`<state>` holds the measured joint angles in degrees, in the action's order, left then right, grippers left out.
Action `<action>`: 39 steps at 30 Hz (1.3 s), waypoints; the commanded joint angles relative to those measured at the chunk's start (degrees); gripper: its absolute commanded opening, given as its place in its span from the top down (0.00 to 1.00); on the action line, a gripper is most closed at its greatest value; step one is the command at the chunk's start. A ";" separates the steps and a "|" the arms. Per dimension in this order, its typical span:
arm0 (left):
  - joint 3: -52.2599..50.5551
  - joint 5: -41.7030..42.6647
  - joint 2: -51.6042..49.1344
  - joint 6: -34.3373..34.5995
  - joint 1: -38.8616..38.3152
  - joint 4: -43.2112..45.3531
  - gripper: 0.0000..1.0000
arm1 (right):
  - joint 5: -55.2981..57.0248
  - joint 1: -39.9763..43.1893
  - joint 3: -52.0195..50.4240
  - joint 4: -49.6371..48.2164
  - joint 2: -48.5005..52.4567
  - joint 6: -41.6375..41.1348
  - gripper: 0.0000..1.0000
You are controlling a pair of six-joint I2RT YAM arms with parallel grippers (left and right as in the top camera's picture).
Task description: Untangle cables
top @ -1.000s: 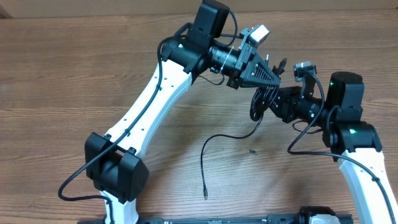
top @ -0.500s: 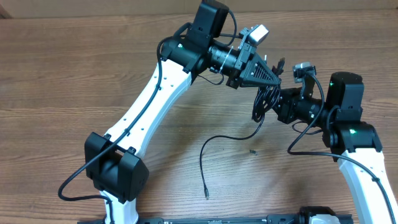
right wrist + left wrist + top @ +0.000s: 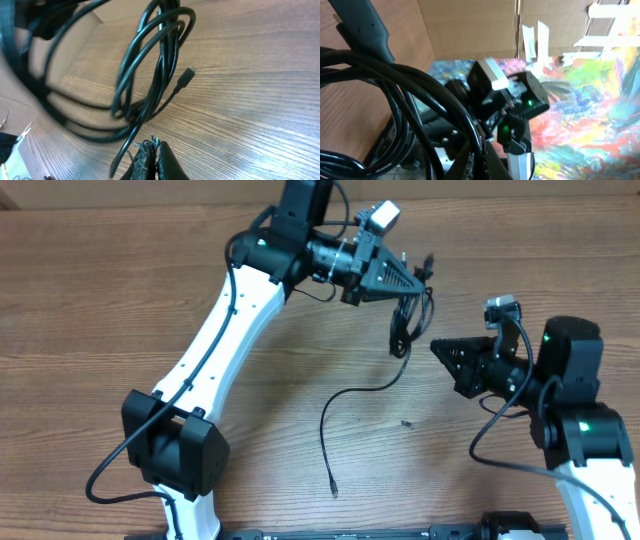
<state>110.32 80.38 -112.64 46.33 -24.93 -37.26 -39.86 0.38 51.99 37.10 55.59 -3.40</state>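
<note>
**A:** While the loose end (image 3: 332,493) lies on the desk (image 3: 110,310), where is the rest of the cables (image 3: 401,330)?

**B:** Bunched and hanging in the air from the left hand (image 3: 416,281), which is clenched on the top of the loops. One strand trails down to that end.

**A:** And the right hand (image 3: 437,346)?

**B:** Clenched on nothing, just right of the bunch and apart from it. Its camera shows the loops right ahead, with a plug (image 3: 186,75) dangling free.

**A:** So how should it go in?

**B:** I'd say it must unclench first, then take one strand only, best near that plug. Then it should draw the strand sideways slowly while the left holds firm. Grabbing several loops would likely tighten the knot.

**A:** Any brand or label to read?

**B:** None. No writing is legible on the cables or the cardboard (image 3: 470,25) behind.
</note>
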 commanded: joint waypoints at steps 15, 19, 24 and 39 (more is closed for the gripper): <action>1.70 0.66 0.31 -3.04 -2.03 -0.22 0.96 | 1.18 0.11 0.92 0.28 -4.85 -1.38 0.19; 1.70 0.68 0.31 -3.02 -3.39 -0.22 0.96 | 1.18 0.11 0.92 -1.77 -4.76 -1.42 0.18; 1.70 0.68 0.31 -2.67 -5.81 -0.20 0.96 | 1.25 0.13 0.92 -3.48 -3.78 -1.57 0.26; 1.70 3.06 0.31 -2.82 -6.80 -0.09 0.96 | 0.74 0.13 0.92 -3.63 1.92 -1.51 0.91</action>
<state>110.32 80.62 -112.64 44.80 -32.38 -37.65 -38.83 0.38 51.99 33.82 58.67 -5.50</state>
